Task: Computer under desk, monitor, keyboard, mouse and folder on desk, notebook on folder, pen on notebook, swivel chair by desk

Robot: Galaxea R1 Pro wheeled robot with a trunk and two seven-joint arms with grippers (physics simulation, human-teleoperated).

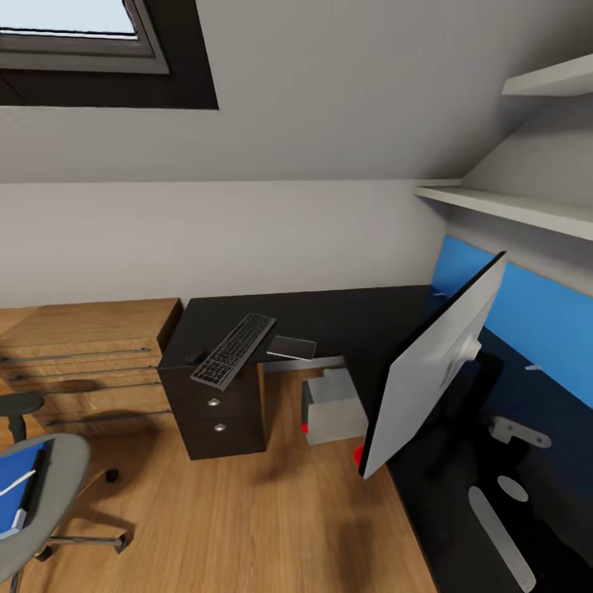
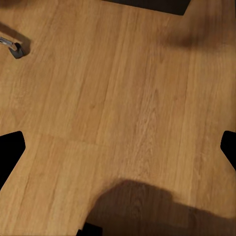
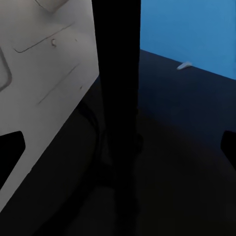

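Desk (image 1: 354, 317): keyboard (image 1: 234, 350), mouse (image 1: 196, 357), probably the notebook (image 1: 291, 347), monitor (image 1: 432, 366). Beneath: computer (image 1: 333, 408). Swivel chair (image 1: 62, 478): folder (image 1: 18, 486). Grippers: both open.

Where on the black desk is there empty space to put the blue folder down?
On the desk, a bare patch lies between the notebook and the monitor. The end above the drawers is crowded: keyboard, mouse, notebook.
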